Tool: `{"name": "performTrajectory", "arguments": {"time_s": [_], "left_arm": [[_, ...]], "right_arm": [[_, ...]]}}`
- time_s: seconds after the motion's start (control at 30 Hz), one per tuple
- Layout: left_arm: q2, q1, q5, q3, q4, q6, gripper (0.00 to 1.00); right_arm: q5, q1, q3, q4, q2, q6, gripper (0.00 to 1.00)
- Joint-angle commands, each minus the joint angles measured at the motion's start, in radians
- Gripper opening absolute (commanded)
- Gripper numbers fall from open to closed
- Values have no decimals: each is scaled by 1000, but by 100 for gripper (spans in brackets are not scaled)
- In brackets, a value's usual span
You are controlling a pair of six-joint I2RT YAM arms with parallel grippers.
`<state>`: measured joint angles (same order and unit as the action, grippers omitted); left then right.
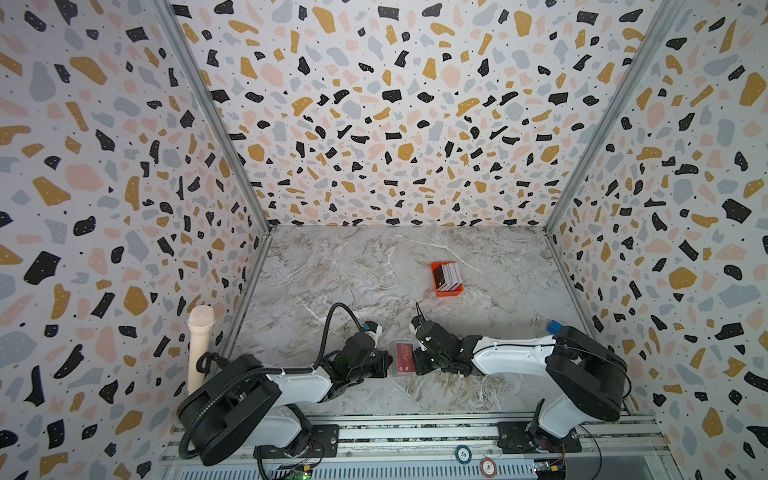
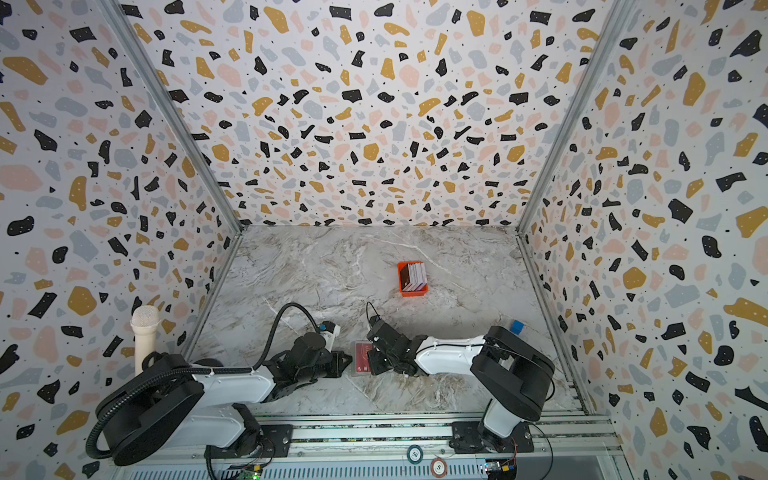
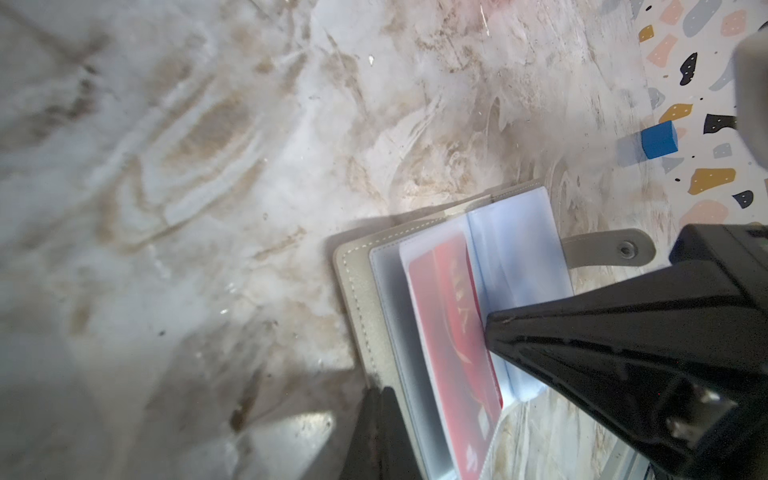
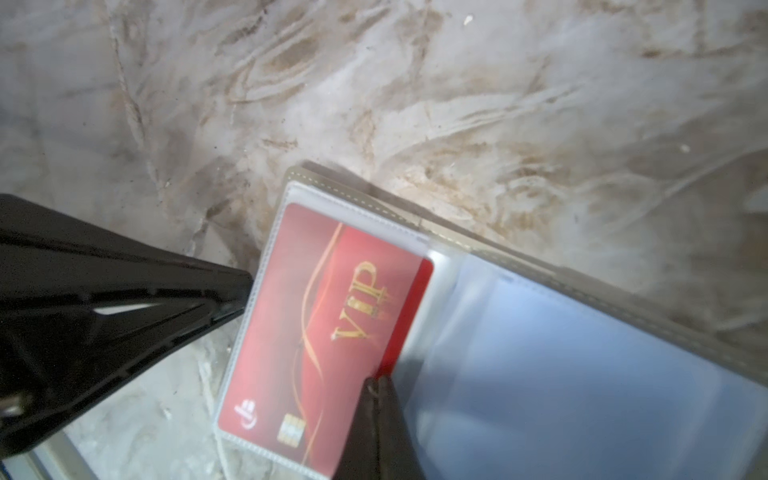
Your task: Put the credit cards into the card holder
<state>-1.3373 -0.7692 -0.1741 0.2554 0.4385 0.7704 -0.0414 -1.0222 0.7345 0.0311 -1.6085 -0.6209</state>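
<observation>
The right gripper (image 4: 377,388) has its jaws pressed together with nothing between them. Its tip rests on the long edge of the red card (image 4: 324,316), at the lower middle of the right wrist view. That card, marked "VIP", sits mostly inside a clear pocket of the card holder (image 4: 582,374), with a narrow brighter strip left bare toward the fold. The left gripper (image 3: 377,399) is likewise pressed together, its tip at the grey outer edge of the holder at the bottom of the left wrist view. Whether it nips the cover there cannot be told. The holder lies open on the marble table (image 1: 353,270), grey cover down and pale blue pockets up. Its snap tab (image 3: 611,249) sticks out flat at the right of the left wrist view. In both top views the holder sits in the lower middle of the frame, between the two gripper tips. Up and to the right of it, well apart, the orange tray (image 1: 449,292) holds the other credit cards (image 1: 451,276) standing on edge, a dark one at their left. A blue block (image 1: 554,327) stands by the right wall. Two poker chips (image 1: 463,454) lie on the rail at the bottom edge, and a microphone (image 1: 199,345) stands upright at the lower left.
</observation>
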Motion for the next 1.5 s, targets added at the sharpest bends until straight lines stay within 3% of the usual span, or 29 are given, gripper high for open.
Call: {"name": "performTrajectory", "arguments": {"time_s": [0.0,0.17,0.33,0.4,0.6,0.77,0.97,1.47], "left_arm": [[4,0,-13,15,4,-8,0],[79,23,0,28,-62,-23,0],[215,33,22,69,-170,-51,0],[237,31,6,79,-164,-50,5],[152,6,-19,78,-96,-27,6],[61,-47,-14,110,-39,-23,6],[-38,-58,-11,139,-3,-29,0],[-141,-74,-42,94,71,-2,0]], "right_arm": [[-23,-9,20,-17,20,1,0],[26,-1,18,-75,104,10,0],[40,55,-3,-130,234,42,19],[38,89,-2,-163,254,66,31],[-23,124,-3,-165,224,117,45],[-45,138,11,-153,154,133,47],[7,158,26,-176,113,152,47],[-53,144,28,-119,45,149,49]]}}
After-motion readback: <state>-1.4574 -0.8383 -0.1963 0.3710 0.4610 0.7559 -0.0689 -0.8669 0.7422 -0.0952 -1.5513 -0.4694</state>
